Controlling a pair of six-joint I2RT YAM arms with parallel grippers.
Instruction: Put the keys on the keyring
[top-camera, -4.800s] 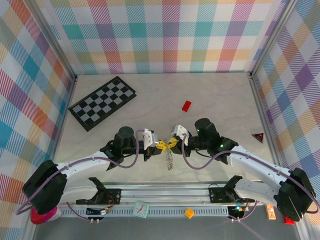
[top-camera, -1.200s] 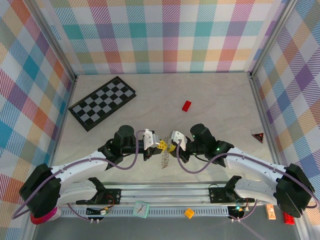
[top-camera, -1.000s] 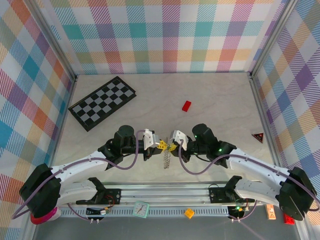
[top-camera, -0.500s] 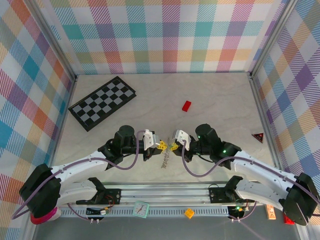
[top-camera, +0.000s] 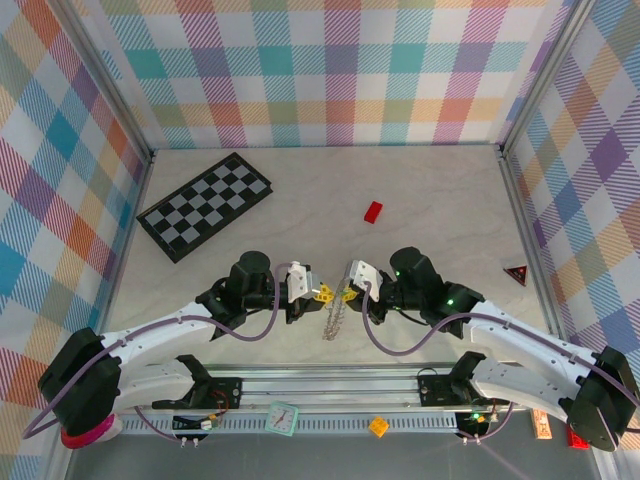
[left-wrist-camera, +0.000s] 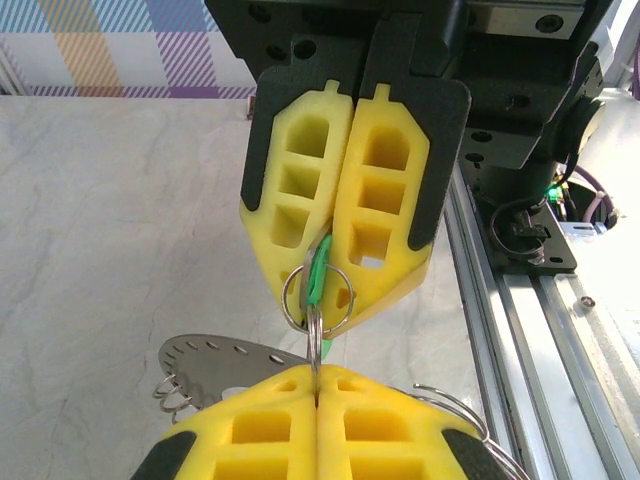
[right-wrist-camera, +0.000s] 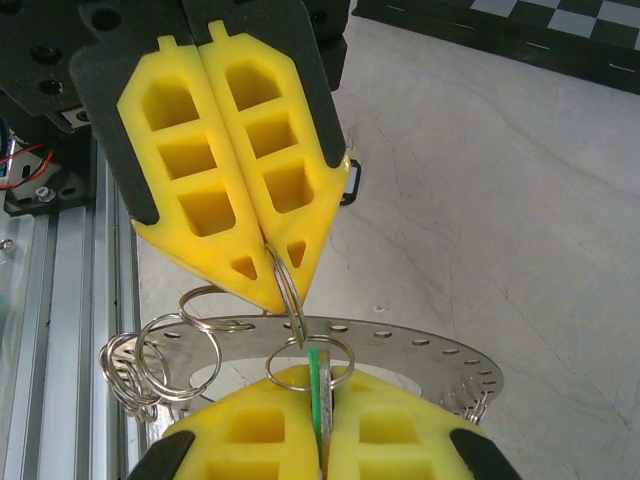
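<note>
Black-and-grey chequerboard (top-camera: 205, 205): lies flat at the far left of the table (top-camera: 440, 190), well apart from both arms
Left gripper (top-camera: 318, 292): near the centre, pointing right, yellow pads pressed together on a thin wire ring of the keyring (top-camera: 334, 318)
Keyring: hangs as a silvery strand just below the meeting fingertips; the right wrist view shows a curved perforated metal strip with a cluster of split rings at its left end
Green-headed key (right-wrist-camera: 318, 392): upright and edge-on, a small wire ring circling its top
Right gripper (top-camera: 349, 294): just right of the left one, pointing left, tips almost meeting it, clamped narrow on the green-headed key
Red block (top-camera: 373, 211): farther back, right of centre, alone on the pale surface
</note>
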